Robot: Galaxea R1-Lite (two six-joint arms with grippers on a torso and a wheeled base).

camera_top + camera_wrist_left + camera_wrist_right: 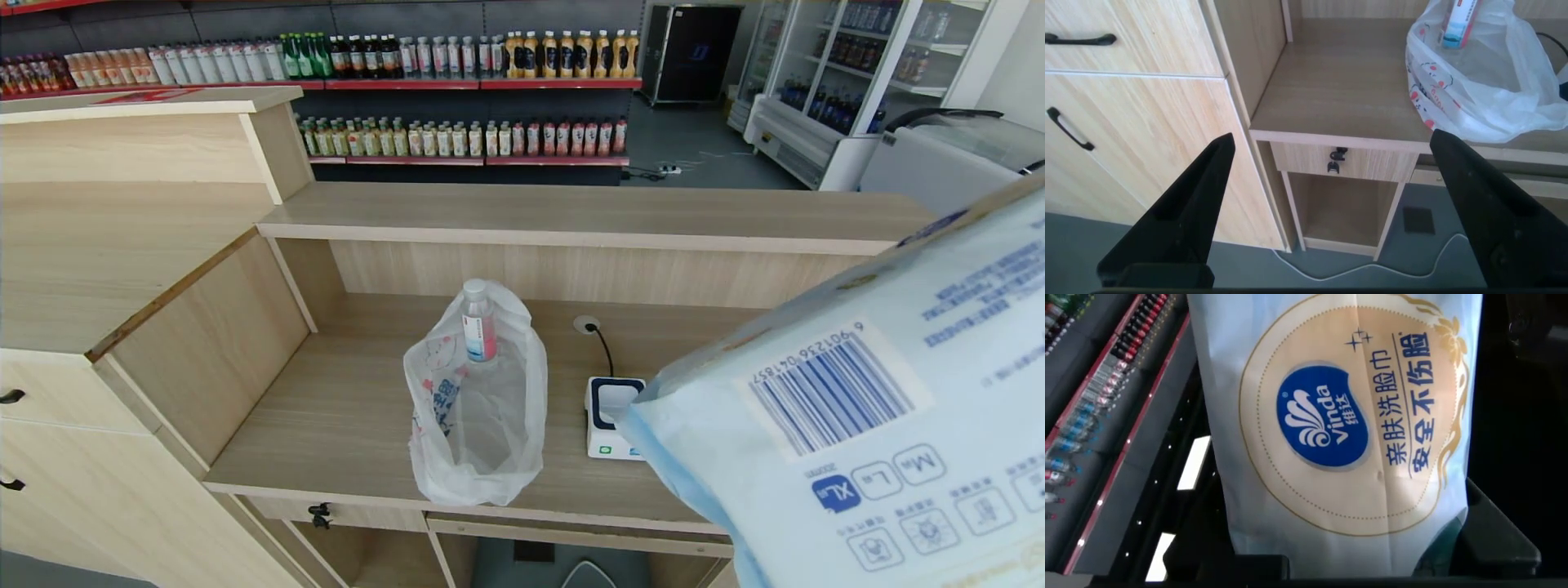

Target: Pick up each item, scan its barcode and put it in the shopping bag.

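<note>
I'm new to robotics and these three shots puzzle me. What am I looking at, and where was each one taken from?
This is a two-armed robot at a shop counter. The wide picture comes from a camera on its head; the other two come from cameras on its wrists. On the counter stands a plastic shopping bag with a bottle inside, and beside it a small white barcode scanner. The left wrist picture shows the left pincer, open and holding nothing. The right pincer holds a large soft pack up close to the head camera, its barcode facing that camera.
</note>
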